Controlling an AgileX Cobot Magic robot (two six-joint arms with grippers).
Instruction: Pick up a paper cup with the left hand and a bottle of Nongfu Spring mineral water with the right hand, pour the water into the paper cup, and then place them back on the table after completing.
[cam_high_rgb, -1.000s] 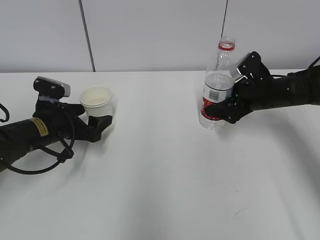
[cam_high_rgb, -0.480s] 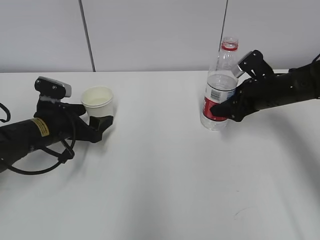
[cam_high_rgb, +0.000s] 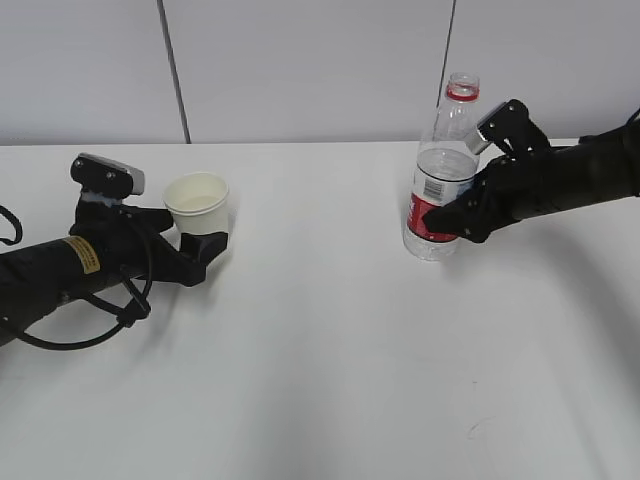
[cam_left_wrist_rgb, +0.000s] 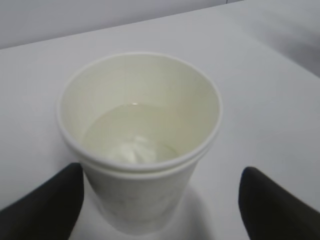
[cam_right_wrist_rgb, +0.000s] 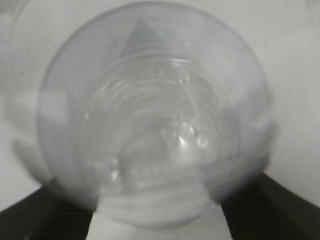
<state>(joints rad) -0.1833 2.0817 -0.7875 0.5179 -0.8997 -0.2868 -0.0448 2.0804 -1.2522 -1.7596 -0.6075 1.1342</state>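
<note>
- Left hand (cam_high_rgb: 195, 245) at 9 o'clock, fingers spread beside cup (cam_high_rgb: 197, 203), not pinching.
- Right hand (cam_high_rgb: 447, 216) at 2 o'clock, fingers clamping bottle (cam_high_rgb: 440, 175) upright.
- Bare tabletop (cam_high_rgb: 320, 380) between, toward 6 o'clock.
- Water (cam_left_wrist_rgb: 131, 135) inside cup visible only by left wrist.

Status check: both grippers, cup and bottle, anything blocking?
Left gripper open around paper cup, water inside. Right gripper shut on bottle, upright, uncapped. Table between them clear; nothing blocking.
</note>
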